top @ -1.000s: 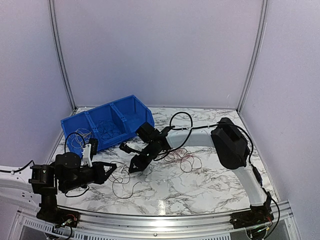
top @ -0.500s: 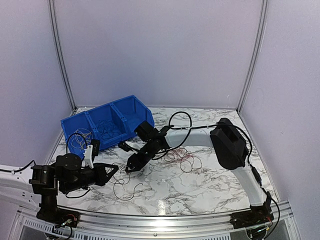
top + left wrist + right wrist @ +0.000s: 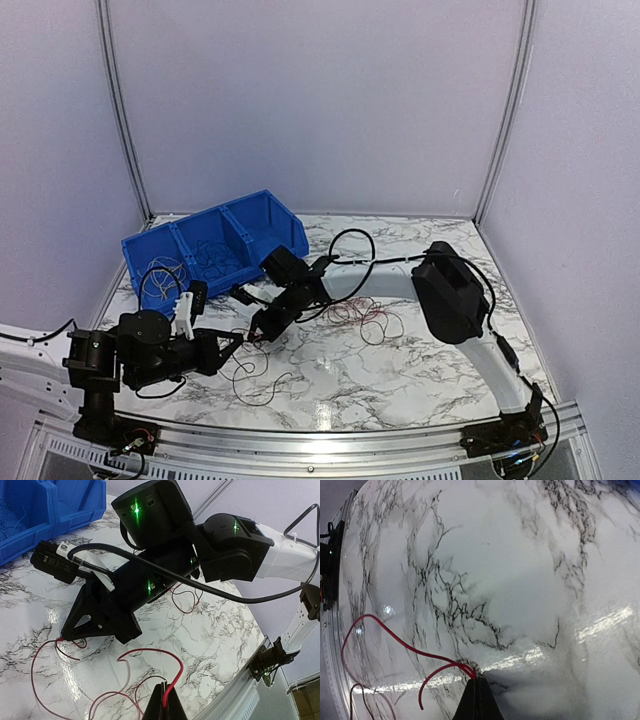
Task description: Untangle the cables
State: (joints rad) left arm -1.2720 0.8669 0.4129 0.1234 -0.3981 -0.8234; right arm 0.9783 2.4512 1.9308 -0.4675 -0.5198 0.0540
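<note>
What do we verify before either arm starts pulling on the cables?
1. Left gripper shut on the red wire: ok.
2. Right gripper shut on a red wire: ok.
3. Both grippers on the same wire: cannot tell.
4. Slack in the held wire: ok, it lies in loose loops on the table.
5. Held wire free of the red bundle: cannot tell.
</note>
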